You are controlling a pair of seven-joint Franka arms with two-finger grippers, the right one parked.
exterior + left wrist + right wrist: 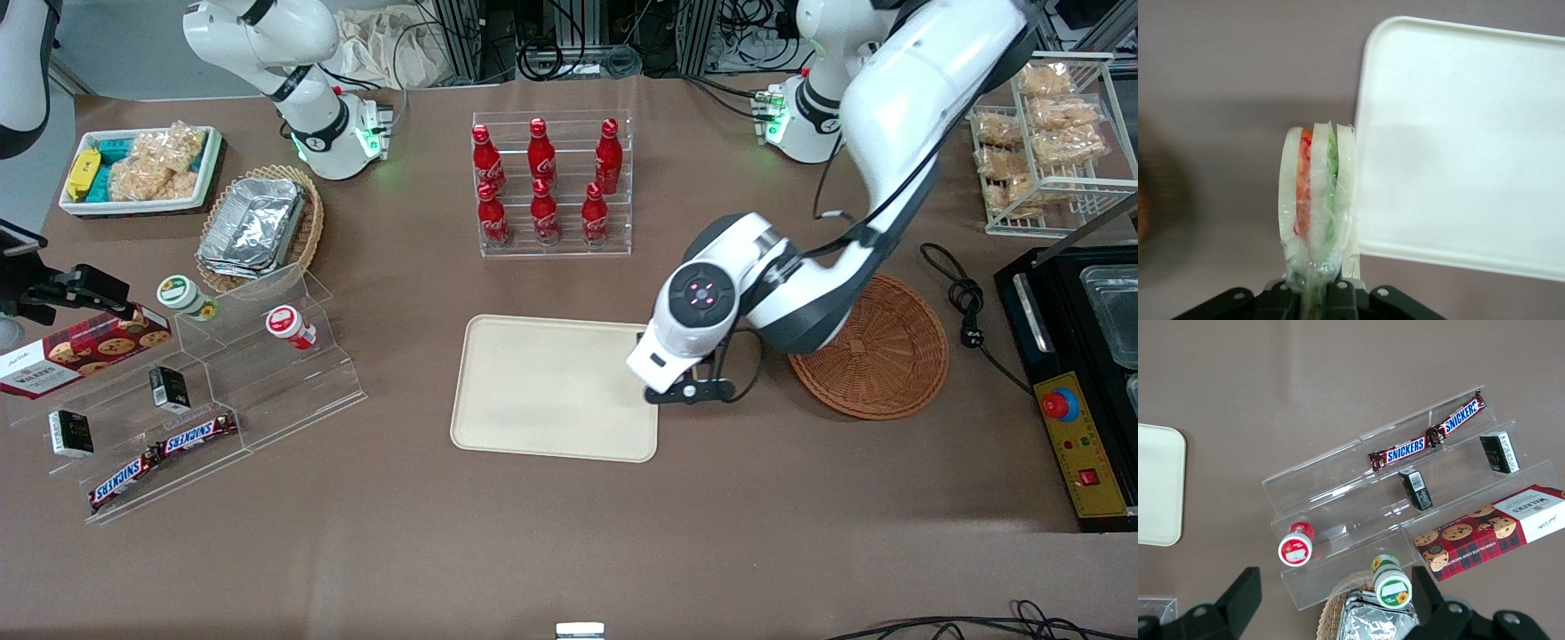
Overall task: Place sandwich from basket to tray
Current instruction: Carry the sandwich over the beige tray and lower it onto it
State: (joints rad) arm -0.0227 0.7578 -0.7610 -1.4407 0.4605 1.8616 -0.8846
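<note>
My left gripper [1315,293] is shut on the sandwich [1317,200], a clear-wrapped wedge of pale bread with orange-red and green layers, held by its narrow end above the brown table just beside the edge of the cream tray [1458,147]. In the front view the gripper [677,373] hovers at the edge of the tray [551,387] that faces the round reddish-brown basket [876,356]. The hand hides the sandwich there. The arm covers part of the basket, and nothing lies in the part that shows.
A clear rack of red cola bottles [551,182] stands farther from the camera than the tray. Toward the parked arm's end are a stepped acrylic shelf [204,391] with snacks and an oval basket of foil containers [258,227]. A black appliance [1080,373] and cable [965,302] sit beside the round basket.
</note>
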